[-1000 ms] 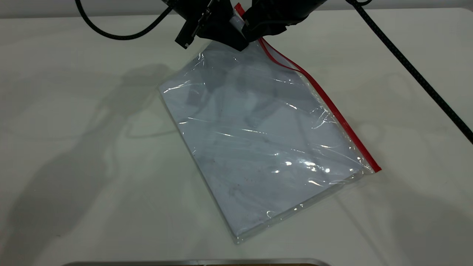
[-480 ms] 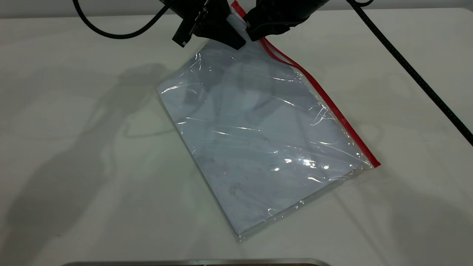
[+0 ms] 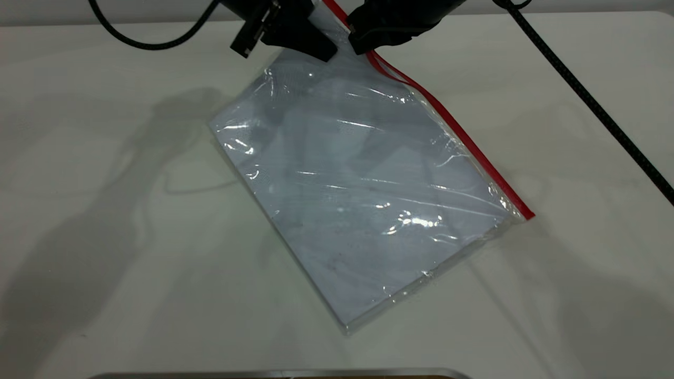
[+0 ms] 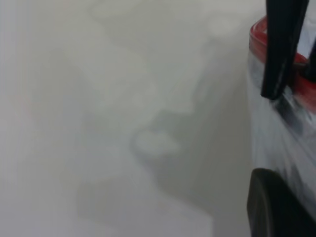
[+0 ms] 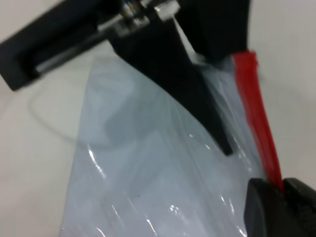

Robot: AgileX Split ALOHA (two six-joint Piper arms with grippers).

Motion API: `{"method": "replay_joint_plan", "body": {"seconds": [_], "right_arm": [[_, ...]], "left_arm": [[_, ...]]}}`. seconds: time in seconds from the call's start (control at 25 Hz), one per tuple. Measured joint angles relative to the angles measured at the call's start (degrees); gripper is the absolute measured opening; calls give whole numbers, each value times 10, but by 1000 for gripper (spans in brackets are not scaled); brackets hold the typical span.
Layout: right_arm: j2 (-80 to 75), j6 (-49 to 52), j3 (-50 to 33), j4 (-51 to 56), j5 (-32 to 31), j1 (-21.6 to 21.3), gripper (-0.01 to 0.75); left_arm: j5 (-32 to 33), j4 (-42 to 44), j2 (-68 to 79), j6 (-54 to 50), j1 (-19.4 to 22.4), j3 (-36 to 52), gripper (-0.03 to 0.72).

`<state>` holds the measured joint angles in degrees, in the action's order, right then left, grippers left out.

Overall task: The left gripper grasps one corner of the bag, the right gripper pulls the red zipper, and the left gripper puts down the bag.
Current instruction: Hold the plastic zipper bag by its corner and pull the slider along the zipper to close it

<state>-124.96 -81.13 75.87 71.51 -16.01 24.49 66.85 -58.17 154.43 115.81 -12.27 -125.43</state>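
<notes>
Clear bag (image 3: pixel 363 189), red zipper (image 3: pixel 463 142)
White smudged sheet (image 3: pixel 347 221) inside; black claws; pale off-white desk (image 3: pixel 105 237).

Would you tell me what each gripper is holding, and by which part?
The left gripper holds the bag by its top corner; the right gripper pinches the red zipper beside it.

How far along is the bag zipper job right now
Done: the left gripper has the bag by its top corner, lifted. In hand: the right gripper is closed on the red zipper, which is parted just below it. Left: finishing the pull, setting the bag down.
</notes>
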Motion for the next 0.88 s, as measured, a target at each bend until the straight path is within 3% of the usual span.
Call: {"method": "replay_joint_plan", "body": {"seconds": [0.52, 0.88], "right_arm": [[-43, 1, 6, 14, -27, -29, 33], [-75, 41, 3, -34, -65, -91, 35]], "left_arm": [[0, -3, 2, -12, 20, 0, 51], [-1, -8, 5, -31, 58, 0, 51]]}}
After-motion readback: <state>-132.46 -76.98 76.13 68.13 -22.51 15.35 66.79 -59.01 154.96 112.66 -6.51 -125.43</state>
